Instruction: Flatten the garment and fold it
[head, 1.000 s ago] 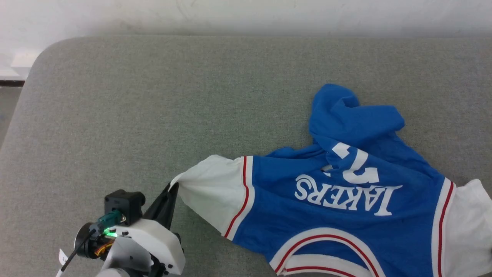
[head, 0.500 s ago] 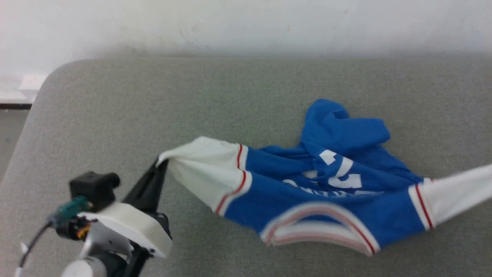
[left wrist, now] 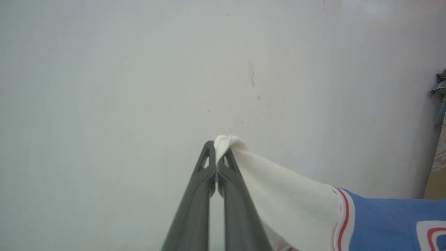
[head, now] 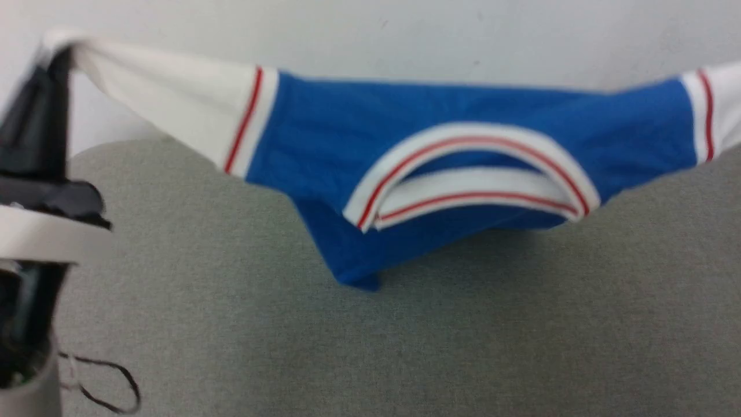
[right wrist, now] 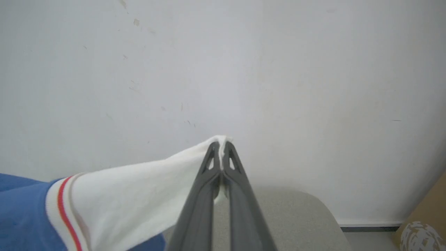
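The garment [head: 324, 150] hangs in the air, pulled taut from left to right in front of the pale wall [head: 405, 35] and above the grey padded surface [head: 405, 347]. The left gripper [left wrist: 216, 153] has its two dark fingers pressed together on the tip of the left white sleeve [head: 173, 116]. The right gripper [right wrist: 222, 148] pinches the right white sleeve [right wrist: 132, 188] the same way. Thin red stripes edge both sleeves. The red-striped white collar [head: 469, 168] faces the near side, and a blue fold droops below it. I cannot tell whether the fold touches the surface.
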Available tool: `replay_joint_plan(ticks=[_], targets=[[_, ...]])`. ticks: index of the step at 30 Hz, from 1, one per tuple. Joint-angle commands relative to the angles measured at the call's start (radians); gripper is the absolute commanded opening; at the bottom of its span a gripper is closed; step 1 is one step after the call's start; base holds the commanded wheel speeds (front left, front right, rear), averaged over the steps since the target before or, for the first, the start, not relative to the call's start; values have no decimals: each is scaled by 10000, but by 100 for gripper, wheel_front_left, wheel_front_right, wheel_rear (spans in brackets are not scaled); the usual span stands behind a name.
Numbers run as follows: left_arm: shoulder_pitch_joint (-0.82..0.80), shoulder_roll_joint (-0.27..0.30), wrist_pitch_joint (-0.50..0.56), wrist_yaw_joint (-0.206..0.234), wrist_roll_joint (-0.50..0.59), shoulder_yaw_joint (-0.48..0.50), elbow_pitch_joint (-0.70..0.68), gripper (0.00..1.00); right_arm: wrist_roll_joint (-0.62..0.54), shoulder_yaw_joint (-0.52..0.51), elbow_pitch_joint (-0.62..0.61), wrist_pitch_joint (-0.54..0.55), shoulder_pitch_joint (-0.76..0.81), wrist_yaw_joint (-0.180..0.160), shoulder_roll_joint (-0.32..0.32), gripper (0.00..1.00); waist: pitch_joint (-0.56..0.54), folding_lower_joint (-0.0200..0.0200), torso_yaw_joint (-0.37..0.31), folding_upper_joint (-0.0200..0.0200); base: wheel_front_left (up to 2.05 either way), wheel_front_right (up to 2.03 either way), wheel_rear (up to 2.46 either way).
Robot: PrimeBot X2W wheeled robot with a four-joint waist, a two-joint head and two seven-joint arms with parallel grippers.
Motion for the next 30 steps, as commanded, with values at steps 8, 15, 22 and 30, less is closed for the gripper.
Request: replay_joint_plan(ticks=[8,15,22,30], targets=[[-2465,815,436,163,-160,579,332,0,21,951,1213,-608,-2771,-7,-910,0,661,1,-273,1,0,0,0],[-4816,1368,915,0,17,-28,2018,0,-401,2246,2963,-1707,-5149,-7,-1585,0,2245,1,-444,1,0,0,0],[-7432,1502,430,-443,1026,-1251,4552,0,-897,3523,5149,-2883,-7848,-7,-1650,0,4024,1,-621,1,0,0,0],[-10648,1050,-1369,-332,1768,-1651,7469,0,-2005,3849,7832,-4856,-10565,-7,-1276,0,5262,1,-594,1,0,0,0]])
